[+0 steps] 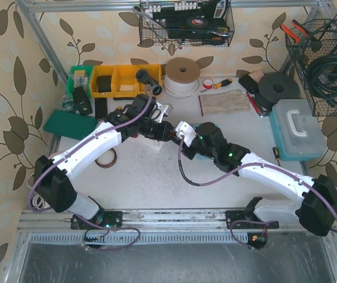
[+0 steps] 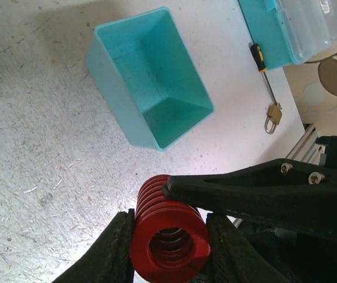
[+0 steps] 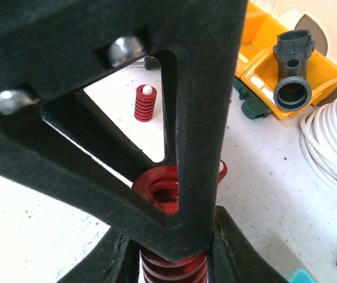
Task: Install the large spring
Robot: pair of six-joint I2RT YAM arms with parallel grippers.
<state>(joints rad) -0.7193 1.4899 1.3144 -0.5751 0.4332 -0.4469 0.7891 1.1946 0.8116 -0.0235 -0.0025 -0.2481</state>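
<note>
The large red spring (image 2: 169, 233) lies between the fingers of my left gripper (image 2: 171, 239), which is shut on it, with its open end facing the camera. One black finger of the right gripper (image 2: 262, 188) crosses over its top coils. In the right wrist view the same spring (image 3: 171, 268) sits between the fingers of my right gripper (image 3: 171, 259), which also presses on it, behind the left gripper's black finger frame (image 3: 198, 118). In the top view both grippers meet at mid-table (image 1: 177, 137) and hide the spring.
A small red spring (image 3: 145, 103) stands on a white peg on a white plate. A teal bin (image 2: 156, 76) stands open below the grippers. A screwdriver (image 2: 261, 65), a padlock (image 2: 273, 116) and a teal toolbox (image 1: 298, 130) lie right. Yellow bins (image 1: 118, 79) and a cord coil (image 1: 183, 76) are at the back.
</note>
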